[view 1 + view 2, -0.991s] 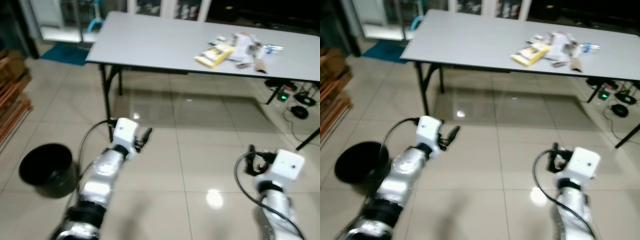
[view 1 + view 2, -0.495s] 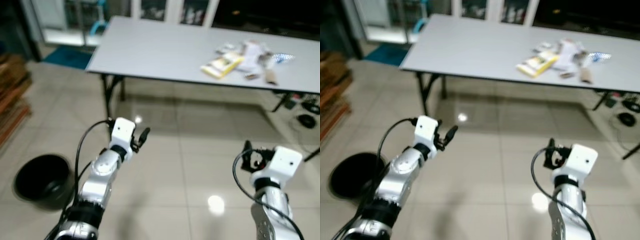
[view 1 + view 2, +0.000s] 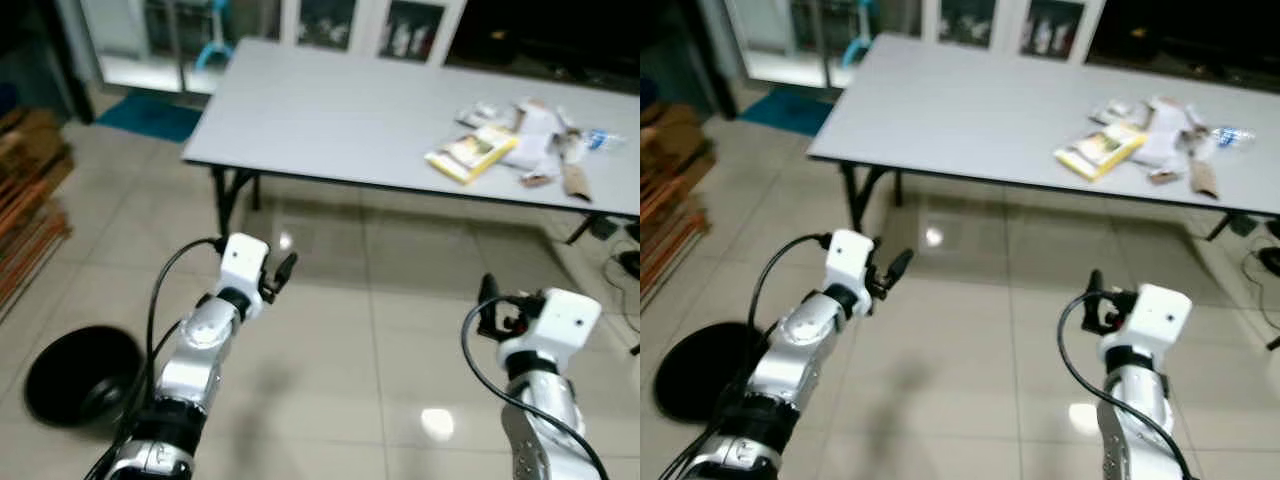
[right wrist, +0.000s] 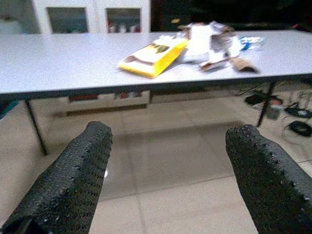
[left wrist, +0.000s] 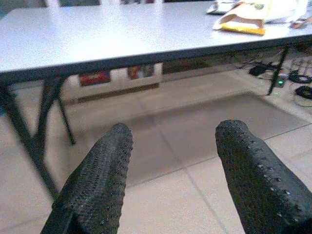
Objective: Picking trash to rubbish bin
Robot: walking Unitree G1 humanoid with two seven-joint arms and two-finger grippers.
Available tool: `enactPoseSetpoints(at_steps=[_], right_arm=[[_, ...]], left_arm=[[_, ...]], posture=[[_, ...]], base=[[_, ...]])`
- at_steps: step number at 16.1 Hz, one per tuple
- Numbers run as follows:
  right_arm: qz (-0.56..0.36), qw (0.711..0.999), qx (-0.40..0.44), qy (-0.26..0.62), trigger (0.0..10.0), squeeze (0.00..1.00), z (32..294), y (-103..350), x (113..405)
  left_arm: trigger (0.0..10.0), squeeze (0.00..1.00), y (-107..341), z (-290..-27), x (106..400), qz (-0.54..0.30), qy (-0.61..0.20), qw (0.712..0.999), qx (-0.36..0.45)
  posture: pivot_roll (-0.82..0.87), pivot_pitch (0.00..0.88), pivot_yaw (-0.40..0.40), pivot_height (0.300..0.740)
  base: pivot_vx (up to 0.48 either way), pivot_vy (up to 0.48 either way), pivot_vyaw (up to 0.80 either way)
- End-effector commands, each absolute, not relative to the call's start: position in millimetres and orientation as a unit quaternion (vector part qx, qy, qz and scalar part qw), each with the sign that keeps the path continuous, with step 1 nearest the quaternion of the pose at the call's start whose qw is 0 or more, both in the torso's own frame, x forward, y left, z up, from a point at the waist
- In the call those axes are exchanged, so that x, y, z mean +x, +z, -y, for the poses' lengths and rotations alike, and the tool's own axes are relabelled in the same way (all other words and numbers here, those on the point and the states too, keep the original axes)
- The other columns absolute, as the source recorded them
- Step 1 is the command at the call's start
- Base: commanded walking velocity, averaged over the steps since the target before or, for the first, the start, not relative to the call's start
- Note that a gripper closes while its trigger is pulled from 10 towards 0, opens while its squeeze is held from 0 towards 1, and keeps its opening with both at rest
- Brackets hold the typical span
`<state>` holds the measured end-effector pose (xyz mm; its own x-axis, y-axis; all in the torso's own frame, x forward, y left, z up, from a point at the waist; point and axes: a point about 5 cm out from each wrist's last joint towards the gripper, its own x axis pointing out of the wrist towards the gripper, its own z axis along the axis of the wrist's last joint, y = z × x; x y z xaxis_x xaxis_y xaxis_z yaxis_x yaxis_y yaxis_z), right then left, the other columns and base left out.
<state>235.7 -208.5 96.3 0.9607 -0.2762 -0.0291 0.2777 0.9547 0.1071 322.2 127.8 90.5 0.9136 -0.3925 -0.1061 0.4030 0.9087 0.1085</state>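
No writing was legible on the yellow packet (image 4: 152, 56) among the trash pile (image 3: 520, 150) on the grey table (image 3: 330, 110). Left gripper (image 5: 170, 146) and right gripper (image 4: 168, 146) hovered, fingers apart, empty. The black rubbish bin (image 3: 75, 375) stood on the floor, blurred.

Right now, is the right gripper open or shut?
Open. The right gripper holds nothing; its jaws stand wide apart, with the floor visible between them.

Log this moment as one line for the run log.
phase: facing table, no pick yet | left tool: open, empty | right tool: open, empty | trash pile: on grey table, robot's right | black bin: floor, robot's left
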Motion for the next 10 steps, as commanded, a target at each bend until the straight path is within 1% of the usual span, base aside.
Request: enactPoseSetpoints(at_steps=[1, 10], right_arm=[[-0.018, 0.986, 0.056, -0.156, 10.0, 0.00, 219.3, 92.6, 232.3], [-0.002, 0.992, 0.047, -0.120, 10.0, 0.00, 209.6, 95.4, 238.7]], left_arm=[[10.0, 0.00, 90.5, -118.6, 323.2, -0.042, -0.216, 0.973, 0.067], [10.0, 0.00, 90.6, -120.1, 324.0, -0.041, -0.206, 0.975, 0.071]], posture=[[0.25, 0.062, -0.106, 0.740], [0.27, 0.051, -0.110, 0.740]], base=[[0.480, 0.000, 0.00], [0.441, 0.000, 0.00]])
